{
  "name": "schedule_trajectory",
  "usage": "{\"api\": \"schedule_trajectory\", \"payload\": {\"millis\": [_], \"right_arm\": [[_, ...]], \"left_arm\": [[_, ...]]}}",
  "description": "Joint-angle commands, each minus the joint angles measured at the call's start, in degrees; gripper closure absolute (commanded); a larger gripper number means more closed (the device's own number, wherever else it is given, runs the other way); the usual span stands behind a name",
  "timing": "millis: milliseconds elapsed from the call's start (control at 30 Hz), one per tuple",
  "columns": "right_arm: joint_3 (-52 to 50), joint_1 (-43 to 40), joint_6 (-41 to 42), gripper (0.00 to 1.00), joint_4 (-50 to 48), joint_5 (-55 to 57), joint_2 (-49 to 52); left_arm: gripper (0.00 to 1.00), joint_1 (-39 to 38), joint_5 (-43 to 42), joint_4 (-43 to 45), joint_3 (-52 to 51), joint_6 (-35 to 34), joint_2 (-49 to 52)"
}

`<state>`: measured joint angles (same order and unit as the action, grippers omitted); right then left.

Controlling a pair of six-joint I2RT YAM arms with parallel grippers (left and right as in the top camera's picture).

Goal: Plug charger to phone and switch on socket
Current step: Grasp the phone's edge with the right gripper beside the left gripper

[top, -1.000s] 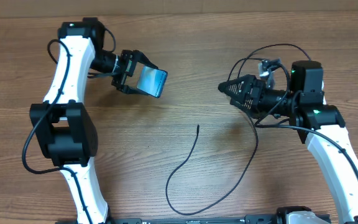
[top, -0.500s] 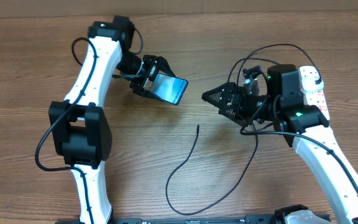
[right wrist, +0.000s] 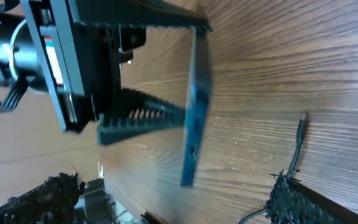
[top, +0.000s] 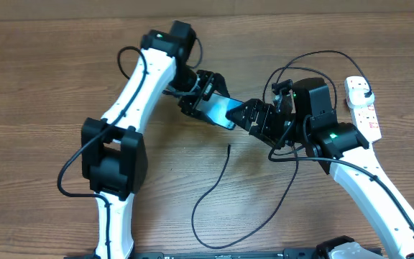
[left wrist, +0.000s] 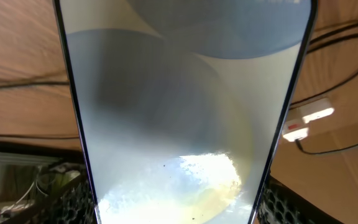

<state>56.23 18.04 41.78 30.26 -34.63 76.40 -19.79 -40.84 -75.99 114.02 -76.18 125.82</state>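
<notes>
- Table: wood.
- L gripper: clamped on phone, held tilted near table centre.
- R gripper: fingers wide apart, empty, tips just by phone's end.
- Socket: flat, far right.
- Charger: loose on table, free end below phone, not touching.

In the left wrist view the phone fills the frame, cut off at top and bottom, its screen a blur. From overhead, its right end vanishes behind the right gripper. The switches on the socket, near the right edge, are too small to read. The charger disappears behind the right arm.
</notes>
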Motion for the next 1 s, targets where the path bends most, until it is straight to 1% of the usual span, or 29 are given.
{"api": "schedule_trajectory", "payload": {"millis": [0,233,267,367,500,633,700,833,967], "right_arm": [[1.11,0.28,0.44,0.0,0.15,2.05,0.13],[1.11,0.28,1.49,0.0,2.49,5.7,0.13],[1.11,0.28,3.02,0.0,3.17,6.8,0.13],[1.11,0.28,3.56,0.0,3.06,6.78,0.13],[1.11,0.28,4.94,0.05,3.06,7.19,0.13],[1.11,0.28,4.92,0.06,3.06,8.07,0.13],[1.11,0.28,4.92,0.06,3.06,8.35,0.13],[1.11,0.28,4.92,0.07,3.06,8.96,0.13],[1.11,0.28,4.9,0.13,3.06,9.68,0.13]], "left_arm": [[0.95,-2.19,-0.94,0.0,1.7,-4.31,-0.04],[0.96,-4.35,-1.38,1.18,1.7,-6.38,-0.04],[0.96,-4.68,-2.4,1.64,1.7,-6.62,-0.04],[0.96,-4.79,-3.93,2.58,1.7,-6.8,-0.04],[0.96,-4.81,-4.22,2.6,1.7,-7.04,-0.04],[0.96,-5.07,-4.61,2.6,1.7,-7.69,-0.04],[0.96,-5.16,-6.93,2.58,1.7,-7.67,-0.04],[0.96,-5.27,-7.69,2.6,1.7,-7.69,-0.04],[0.96,-5.46,-7.96,2.58,1.7,-7.67,-0.04]]}}
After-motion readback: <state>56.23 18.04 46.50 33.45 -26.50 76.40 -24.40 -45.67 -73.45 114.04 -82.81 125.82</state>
